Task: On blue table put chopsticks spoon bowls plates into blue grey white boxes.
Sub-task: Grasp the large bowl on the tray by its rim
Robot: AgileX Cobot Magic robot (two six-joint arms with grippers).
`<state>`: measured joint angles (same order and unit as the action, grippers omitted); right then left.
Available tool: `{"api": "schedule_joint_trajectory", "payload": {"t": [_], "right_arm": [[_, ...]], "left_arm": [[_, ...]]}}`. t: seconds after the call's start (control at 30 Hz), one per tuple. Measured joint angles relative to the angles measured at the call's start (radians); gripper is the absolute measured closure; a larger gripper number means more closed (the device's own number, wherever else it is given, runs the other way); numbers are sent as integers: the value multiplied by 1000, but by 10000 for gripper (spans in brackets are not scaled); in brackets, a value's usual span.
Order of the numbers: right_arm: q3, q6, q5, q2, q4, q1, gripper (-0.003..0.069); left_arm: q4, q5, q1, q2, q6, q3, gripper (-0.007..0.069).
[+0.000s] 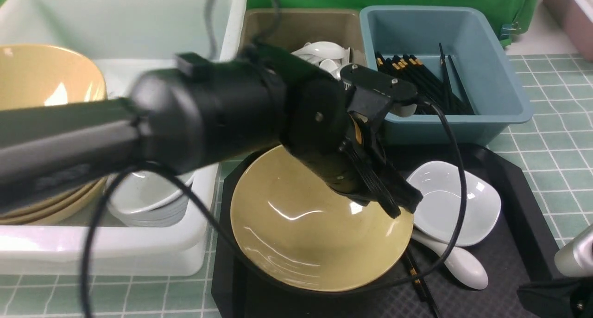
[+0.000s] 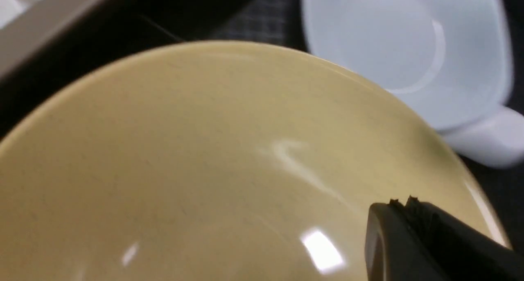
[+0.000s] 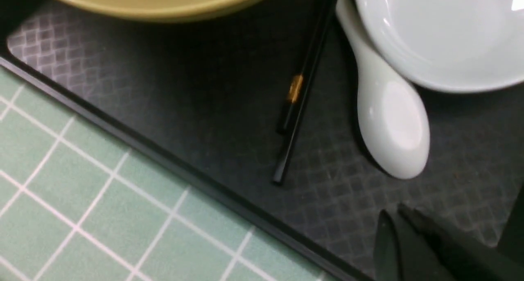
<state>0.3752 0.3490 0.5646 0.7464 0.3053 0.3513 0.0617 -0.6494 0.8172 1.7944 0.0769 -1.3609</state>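
A mustard-yellow bowl sits on the black tray. My left gripper hangs shut just over the bowl's right inner rim, its fingertips pressed together with nothing between them. Right of the bowl lie a white plate, a white spoon and black chopsticks. My right gripper is shut and empty above the tray's near corner, short of the spoon and the chopsticks.
The blue box holds several chopsticks, and the grey box holds spoons. In the white tub are stacked yellow bowls and white plates. The black tray lies on the blue table.
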Motion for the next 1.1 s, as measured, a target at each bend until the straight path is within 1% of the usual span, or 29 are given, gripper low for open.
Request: {"api": "schedule_joint_trajectory", "payload": {"t": [0.1, 0.23, 0.27, 0.3, 0.33, 0.37, 0.43, 0.47, 0.5, 0.53, 0.57, 0.6, 0.67, 0.7, 0.73, 0.77, 0.83, 0.9, 0.93, 1.0, 1.03, 1.1], "right_arm": [[0, 0, -18, 0, 1, 0, 606], [0, 0, -22, 0, 1, 0, 604], [0, 0, -22, 0, 1, 0, 603], [0, 0, -22, 0, 1, 0, 603], [0, 0, -22, 0, 2, 0, 601], [0, 0, -22, 0, 2, 0, 600], [0, 0, -25, 0, 2, 0, 598], [0, 0, -25, 0, 2, 0, 596], [0, 0, -29, 0, 2, 0, 594], [0, 0, -32, 0, 2, 0, 592], [0, 0, -32, 0, 2, 0, 591], [0, 0, -32, 0, 2, 0, 591], [0, 0, -33, 0, 3, 0, 589], [0, 0, -33, 0, 3, 0, 589], [0, 1, -34, 0, 4, 0, 587], [0, 1, -36, 0, 4, 0, 587], [0, 1, -39, 0, 4, 0, 584], [0, 1, -43, 0, 4, 0, 582], [0, 1, -46, 0, 4, 0, 582], [0, 1, -53, 0, 4, 0, 581], [0, 1, -55, 0, 4, 0, 580], [0, 1, -62, 0, 4, 0, 580]], "left_arm": [[-50, 16, 0, 68, 35, 0, 620], [-28, 24, 0, 114, 44, 0, 620], [25, 25, 0, 131, 45, 0, 620], [51, 25, 0, 136, 45, 0, 620], [128, 17, 0, 142, 35, 0, 620], [162, 14, 0, 142, 24, 0, 620], [283, 10, -1, 134, -45, 0, 620], [323, 10, -1, 132, -65, 0, 620], [415, 10, -1, 124, -144, 0, 620], [467, 10, -1, 118, -207, 0, 620], [560, 10, -1, 106, -307, 0, 619], [570, 10, -1, 104, -318, 0, 619], [646, 2, -5, 78, -420, 0, 613], [646, 2, -7, 78, -420, 0, 613], [654, -17, -20, 59, -445, 0, 595], [647, -32, -36, 45, -448, 0, 572], [599, -60, -80, 16, -418, 0, 495], [507, -82, -130, -4, -361, -1, 403], [429, -94, -160, -13, -312, -1, 336], [281, -109, -194, -19, -235, -1, 228], [204, -114, -199, -20, -209, -1, 181], [71, -119, -200, -19, -154, -1, 113]]}}
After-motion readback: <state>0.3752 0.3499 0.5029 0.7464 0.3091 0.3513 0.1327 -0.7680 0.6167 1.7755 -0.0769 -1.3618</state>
